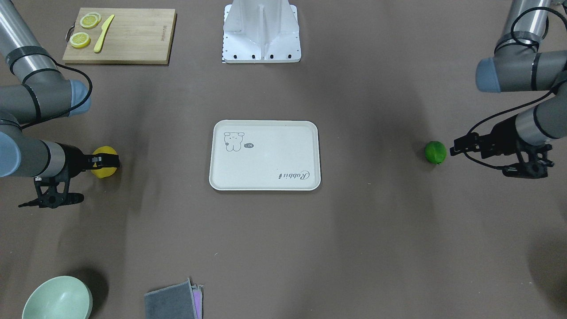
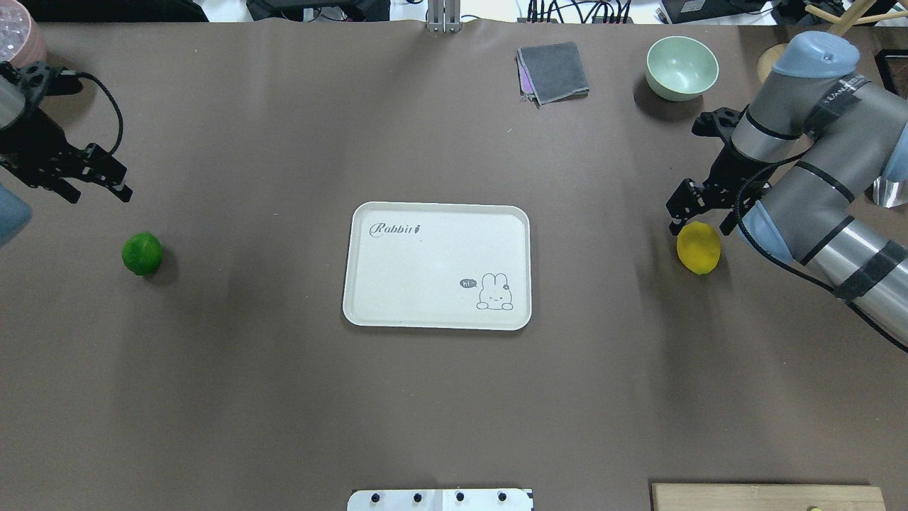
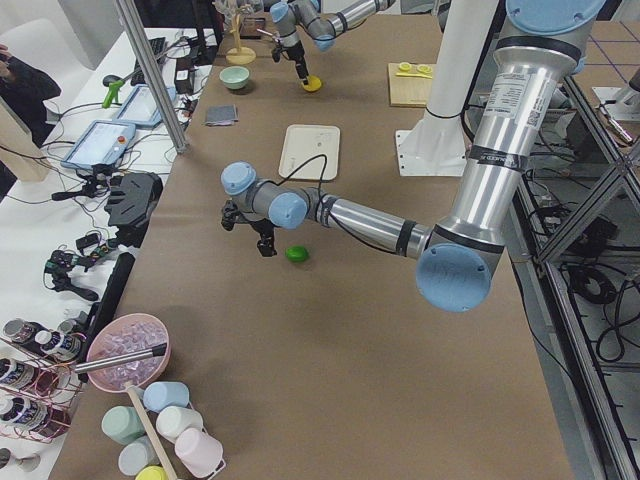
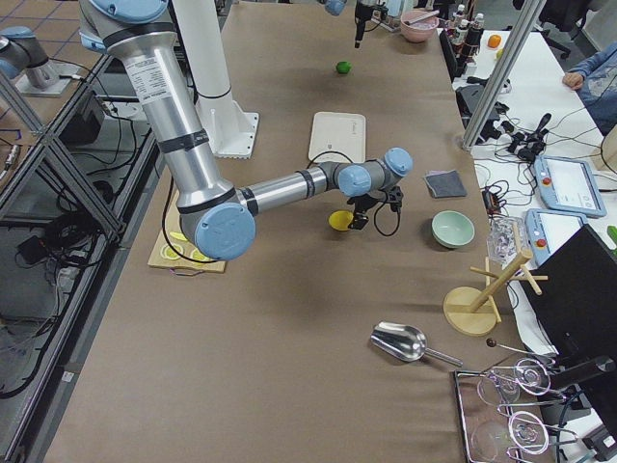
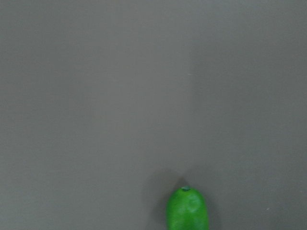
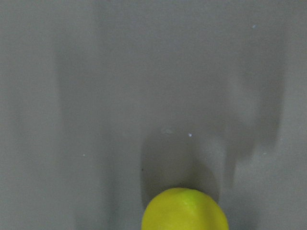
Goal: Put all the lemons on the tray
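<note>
The off-white tray (image 1: 274,153) with the rabbit drawing lies empty at the table's middle (image 2: 425,277). The yellow lemon (image 1: 104,170) lies on the table on my right side (image 2: 699,248). My right gripper (image 2: 699,221) is open, above it and a little to one side, its jaws not yet around the fruit (image 1: 107,161). The lemon shows at the bottom edge of the right wrist view (image 6: 184,211). The green lemon (image 2: 142,253) lies on my left side (image 1: 435,152). My left gripper (image 2: 99,193) is open and empty, apart from it on its far side (image 1: 454,147). The left wrist view shows the green lemon (image 5: 187,210) low in the frame.
A wooden cutting board (image 1: 133,37) with lemon slices (image 1: 80,40) and a yellow knife (image 1: 103,33) lies near the robot base (image 1: 261,33). A pale green bowl (image 2: 681,67) and a folded grey cloth (image 2: 553,71) sit at the far edge.
</note>
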`<action>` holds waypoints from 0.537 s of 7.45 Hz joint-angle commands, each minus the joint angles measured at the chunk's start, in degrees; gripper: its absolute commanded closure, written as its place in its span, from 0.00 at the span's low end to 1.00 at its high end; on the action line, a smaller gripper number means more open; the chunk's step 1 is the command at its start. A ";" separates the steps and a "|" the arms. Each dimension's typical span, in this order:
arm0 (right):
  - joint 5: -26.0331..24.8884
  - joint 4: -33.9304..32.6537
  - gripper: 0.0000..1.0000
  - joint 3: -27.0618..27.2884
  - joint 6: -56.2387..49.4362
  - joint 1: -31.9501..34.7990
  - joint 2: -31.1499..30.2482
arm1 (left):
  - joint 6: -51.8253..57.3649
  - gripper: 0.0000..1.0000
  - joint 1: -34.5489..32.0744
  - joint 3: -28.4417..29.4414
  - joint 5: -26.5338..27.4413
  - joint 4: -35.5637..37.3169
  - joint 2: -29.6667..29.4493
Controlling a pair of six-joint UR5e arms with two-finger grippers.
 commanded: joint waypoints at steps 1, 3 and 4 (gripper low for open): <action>-0.05 0.19 0.01 -0.10 -1.70 -0.51 -0.77 | -0.33 0.02 2.98 2.08 0.82 0.02 -0.96; -0.13 0.19 0.04 -0.45 -1.72 -1.30 -1.04 | -0.07 0.02 4.73 3.66 0.82 -0.15 -0.96; -0.13 0.19 0.17 -0.72 -1.72 -1.48 -1.04 | -0.50 0.02 6.22 4.37 0.82 -0.06 -0.96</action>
